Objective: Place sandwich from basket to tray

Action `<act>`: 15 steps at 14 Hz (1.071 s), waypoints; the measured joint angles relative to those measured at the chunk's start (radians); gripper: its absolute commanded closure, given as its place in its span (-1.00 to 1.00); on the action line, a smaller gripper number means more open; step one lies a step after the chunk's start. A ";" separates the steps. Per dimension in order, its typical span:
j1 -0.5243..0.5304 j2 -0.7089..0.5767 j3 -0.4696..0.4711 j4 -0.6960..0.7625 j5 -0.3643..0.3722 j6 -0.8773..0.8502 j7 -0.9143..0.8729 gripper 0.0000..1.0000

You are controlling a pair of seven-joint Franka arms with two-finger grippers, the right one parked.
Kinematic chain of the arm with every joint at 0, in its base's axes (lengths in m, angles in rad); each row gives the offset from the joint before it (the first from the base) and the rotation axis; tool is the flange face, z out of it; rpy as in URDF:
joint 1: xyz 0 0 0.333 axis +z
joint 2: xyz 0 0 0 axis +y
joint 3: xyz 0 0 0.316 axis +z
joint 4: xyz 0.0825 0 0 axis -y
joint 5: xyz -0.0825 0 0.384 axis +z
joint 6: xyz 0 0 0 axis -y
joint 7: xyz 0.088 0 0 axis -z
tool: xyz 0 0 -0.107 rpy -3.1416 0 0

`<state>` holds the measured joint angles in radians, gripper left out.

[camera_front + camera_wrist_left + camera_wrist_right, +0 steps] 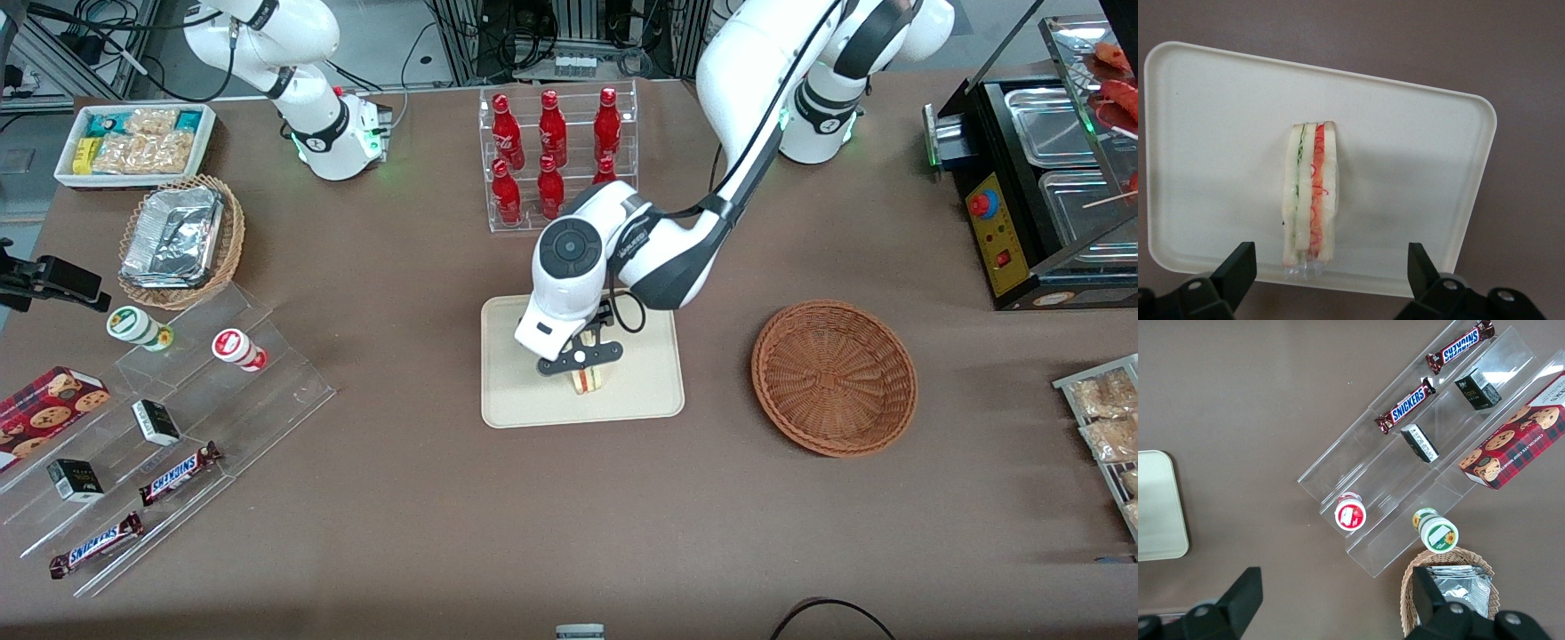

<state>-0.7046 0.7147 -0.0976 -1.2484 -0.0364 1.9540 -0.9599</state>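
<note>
The sandwich (587,380) (1310,193) stands on its edge on the cream tray (653,391) (1405,153), its green and red filling stripes facing up, near the tray's middle. My gripper (580,366) (1328,277) moves well above it, open, with its black fingers (1238,267) spread wide to either side and nothing between them. The reddish-brown basket (834,377) sits empty on the table beside the tray, toward the working arm's end.
A clear rack of red bottles (556,151) stands farther from the front camera than the tray. A tan basket with foil (180,240), a white snack bin (135,142) and an acrylic shelf of candy bars (151,462) lie toward the parked arm's end. A black food warmer (1040,187) stands past the basket.
</note>
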 measured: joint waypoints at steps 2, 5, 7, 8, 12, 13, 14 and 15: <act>0.002 -0.053 0.009 0.000 0.001 -0.075 0.071 -1.00; 0.064 -0.128 0.033 -0.005 0.002 -0.224 0.156 -1.00; 0.137 -0.168 0.038 -0.027 0.003 -0.292 0.248 -1.00; 0.177 -0.192 0.039 -0.054 0.003 -0.299 0.307 -1.00; 0.332 -0.327 0.043 -0.222 0.003 -0.299 0.554 -1.00; 0.364 -0.369 0.044 -0.268 0.003 -0.298 0.611 -1.00; 0.395 -0.413 0.044 -0.312 0.003 -0.297 0.659 -1.00; 0.425 -0.458 0.045 -0.353 0.003 -0.297 0.702 -1.00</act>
<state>-0.2797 0.2564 -0.0529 -1.6012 -0.0331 1.6565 -0.2575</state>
